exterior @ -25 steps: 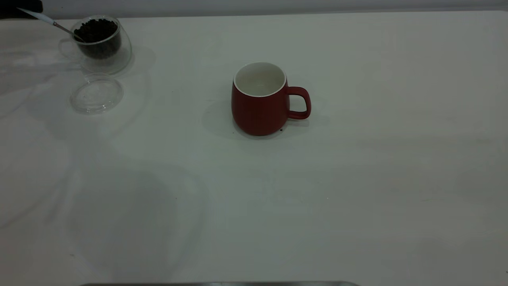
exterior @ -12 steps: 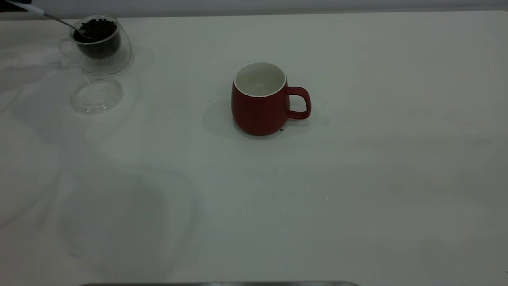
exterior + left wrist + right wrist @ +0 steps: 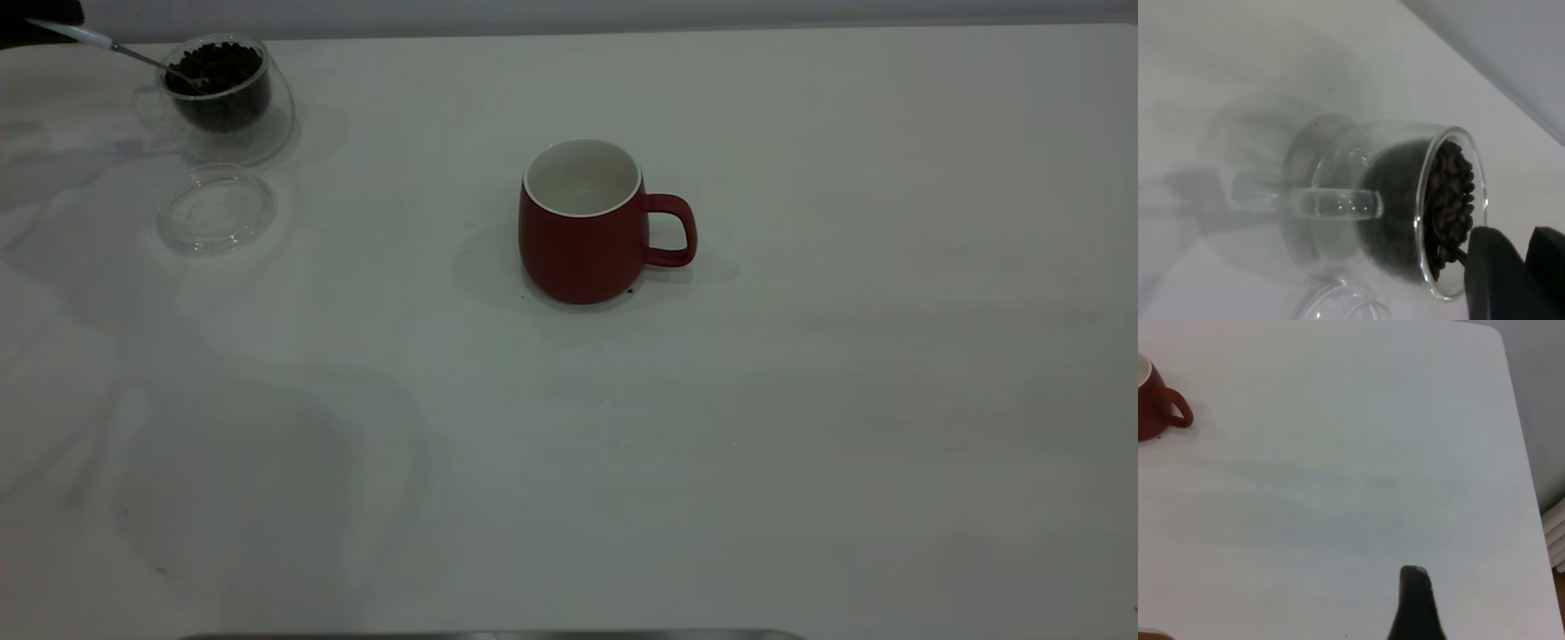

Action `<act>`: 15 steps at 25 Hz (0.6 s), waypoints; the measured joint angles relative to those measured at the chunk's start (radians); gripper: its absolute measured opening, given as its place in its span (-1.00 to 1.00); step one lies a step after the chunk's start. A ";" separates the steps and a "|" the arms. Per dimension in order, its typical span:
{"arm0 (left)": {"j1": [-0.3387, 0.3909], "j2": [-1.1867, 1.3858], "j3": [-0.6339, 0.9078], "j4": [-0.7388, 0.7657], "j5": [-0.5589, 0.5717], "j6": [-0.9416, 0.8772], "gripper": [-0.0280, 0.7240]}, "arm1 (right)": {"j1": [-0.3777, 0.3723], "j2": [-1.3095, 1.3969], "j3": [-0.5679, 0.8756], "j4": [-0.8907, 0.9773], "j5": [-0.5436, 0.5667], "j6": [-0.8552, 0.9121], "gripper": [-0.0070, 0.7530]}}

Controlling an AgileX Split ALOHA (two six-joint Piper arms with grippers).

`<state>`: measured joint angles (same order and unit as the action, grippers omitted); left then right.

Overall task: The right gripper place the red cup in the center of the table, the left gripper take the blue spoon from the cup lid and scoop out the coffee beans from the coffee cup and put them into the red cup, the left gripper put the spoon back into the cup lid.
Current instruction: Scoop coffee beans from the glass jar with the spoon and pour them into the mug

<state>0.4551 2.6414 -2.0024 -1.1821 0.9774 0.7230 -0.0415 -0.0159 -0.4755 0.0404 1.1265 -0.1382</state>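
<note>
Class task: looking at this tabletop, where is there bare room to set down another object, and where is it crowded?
Bare: the table right of the red cup and the whole near half. Crowded: the far left corner, where the coffee cup, blue spoon and cup lid cluster.

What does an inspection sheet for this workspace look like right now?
Surface: white table, bare across most of it.
Red cup: upright mid-table, empty inside.
Coffee cup: far left corner, holding beans.
Spoon: bowl dipped in the beans, handle held by the left gripper at the picture's edge.
Lid: lying beside the coffee cup, nothing on it.
Right gripper: above bare table, away from the red cup.
Clutter: nothing seen.
Cables: nothing seen.
Surroundings: pale wall behind.
</note>
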 joint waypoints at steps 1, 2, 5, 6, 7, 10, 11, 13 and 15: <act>0.000 0.005 0.000 -0.005 0.001 0.000 -0.61 | 0.000 0.000 0.000 0.000 0.000 0.000 0.57; 0.000 0.012 0.000 -0.012 0.001 0.000 -0.61 | 0.000 0.000 0.000 0.000 0.000 0.000 0.57; 0.000 0.034 0.000 -0.037 0.002 0.003 -0.61 | 0.000 0.000 0.000 0.000 0.000 0.000 0.57; 0.000 0.038 0.000 -0.046 0.002 0.004 -0.61 | 0.000 0.000 0.000 0.000 0.000 0.000 0.57; 0.000 0.041 0.000 -0.054 0.002 0.007 -0.61 | 0.000 0.000 0.000 0.000 0.000 0.000 0.57; 0.000 0.046 0.000 -0.078 0.001 0.027 -0.61 | 0.000 0.000 0.000 0.000 0.000 0.000 0.57; 0.000 0.048 0.000 -0.085 0.001 0.028 -0.61 | 0.000 0.000 0.000 0.000 0.000 0.000 0.57; 0.002 0.049 0.000 -0.094 0.001 0.030 -0.61 | 0.000 0.000 0.000 0.000 0.000 0.000 0.57; 0.008 0.049 0.000 -0.098 0.011 0.031 -0.61 | 0.000 0.000 0.000 0.000 0.000 0.000 0.57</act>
<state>0.4634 2.6906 -2.0024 -1.2802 0.9880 0.7539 -0.0415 -0.0159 -0.4755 0.0404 1.1265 -0.1382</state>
